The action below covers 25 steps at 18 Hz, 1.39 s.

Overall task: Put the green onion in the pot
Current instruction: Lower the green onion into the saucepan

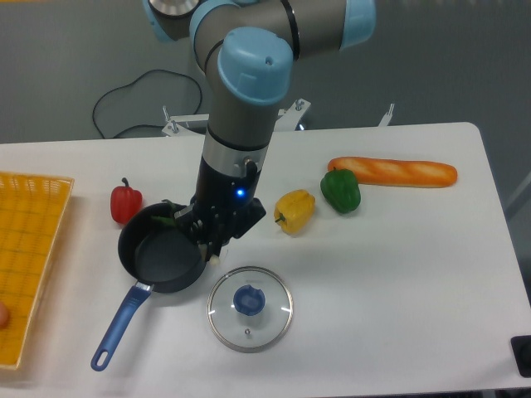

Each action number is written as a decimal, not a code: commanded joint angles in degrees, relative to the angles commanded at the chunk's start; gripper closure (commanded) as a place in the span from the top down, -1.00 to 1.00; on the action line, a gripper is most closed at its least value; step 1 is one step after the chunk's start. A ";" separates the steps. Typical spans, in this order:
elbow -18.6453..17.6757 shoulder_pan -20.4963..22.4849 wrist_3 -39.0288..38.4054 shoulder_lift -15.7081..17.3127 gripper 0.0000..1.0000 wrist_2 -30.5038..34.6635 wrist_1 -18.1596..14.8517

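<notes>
White table (398,274): gripper (209,242) high above pot (162,257) rim, clamping onion (164,219). Onion is above rim; release may tip it out.

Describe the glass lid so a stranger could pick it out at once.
Find the dark pot with the long blue handle at the table's front left. Just right of that handle lies the lid, flat on the table: the only clear round disc, with a blue knob in its centre.
</notes>
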 joint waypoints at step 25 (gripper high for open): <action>-0.97 -3.43 0.70 -2.90 -0.68 2.02 3.17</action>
